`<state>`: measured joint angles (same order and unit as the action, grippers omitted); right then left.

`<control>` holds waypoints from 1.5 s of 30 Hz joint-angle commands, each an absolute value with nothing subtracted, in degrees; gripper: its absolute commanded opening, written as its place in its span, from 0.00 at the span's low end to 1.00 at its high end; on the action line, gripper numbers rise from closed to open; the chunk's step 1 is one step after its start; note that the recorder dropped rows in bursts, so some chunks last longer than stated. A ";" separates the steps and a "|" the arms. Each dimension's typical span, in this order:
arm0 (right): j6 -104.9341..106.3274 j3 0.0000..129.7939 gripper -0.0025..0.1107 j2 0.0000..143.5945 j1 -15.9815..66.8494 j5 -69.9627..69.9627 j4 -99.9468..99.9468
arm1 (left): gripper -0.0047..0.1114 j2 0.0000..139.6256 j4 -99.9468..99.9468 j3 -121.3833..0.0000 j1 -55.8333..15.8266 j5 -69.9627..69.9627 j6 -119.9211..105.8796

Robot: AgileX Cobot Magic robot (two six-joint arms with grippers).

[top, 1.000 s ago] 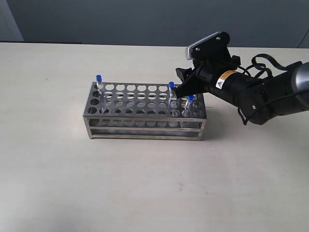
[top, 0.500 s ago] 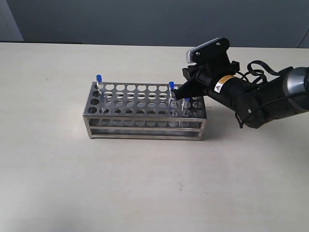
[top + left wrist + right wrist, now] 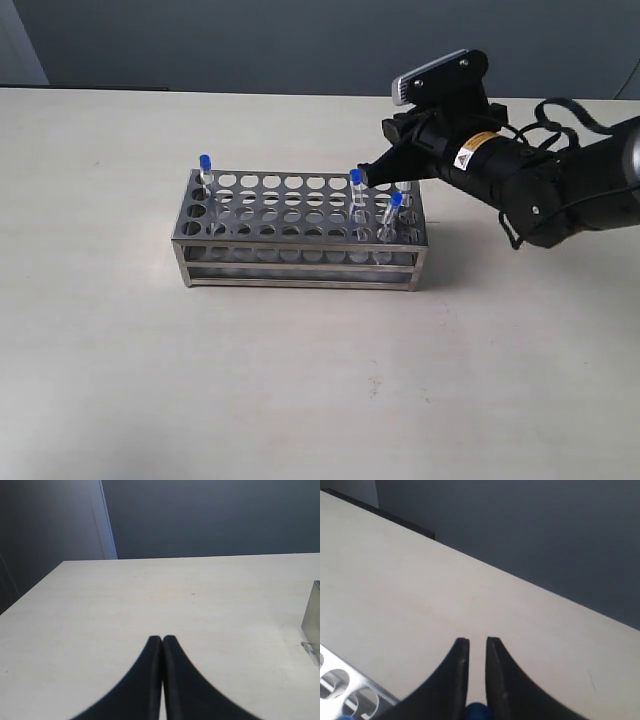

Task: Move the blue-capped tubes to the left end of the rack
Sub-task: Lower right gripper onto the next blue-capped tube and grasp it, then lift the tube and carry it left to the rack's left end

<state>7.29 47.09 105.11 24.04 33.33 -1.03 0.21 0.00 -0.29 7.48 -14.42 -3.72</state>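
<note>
Tubes with blue caps are being carried in the steel rack on the desk: one at its far left corner, two near its right end. By those two the right claw is being held narrowly apart, a blue cap between; clamping cannot be told. The left claw is being held together.

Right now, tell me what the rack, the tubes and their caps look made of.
The rack looks like polished steel: silvery, with reflections on its perforated top and bars. The tubes are clear glass or plastic, can't tell which; the rack shows through them. The caps are bright blue and opaque, probably plastic.
</note>
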 commanded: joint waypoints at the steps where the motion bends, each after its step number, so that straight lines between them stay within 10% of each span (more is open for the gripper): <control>1: 7.59 47.32 0.01 100.17 23.98 29.91 -2.46 | 0.04 0.00 0.00 0.00 7.76 -13.74 -3.51; 23: -1.35 50.61 0.01 90.97 32.83 29.10 -11.37 | 0.04 0.00 0.00 0.00 7.76 -13.74 -3.51; 45: -28.72 72.31 0.01 115.19 36.04 45.68 -48.59 | 0.04 0.00 0.00 0.00 7.76 -13.74 -3.51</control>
<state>-27.03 70.43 113.75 36.02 44.85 -46.03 0.21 0.00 -0.29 7.48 -14.42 -3.72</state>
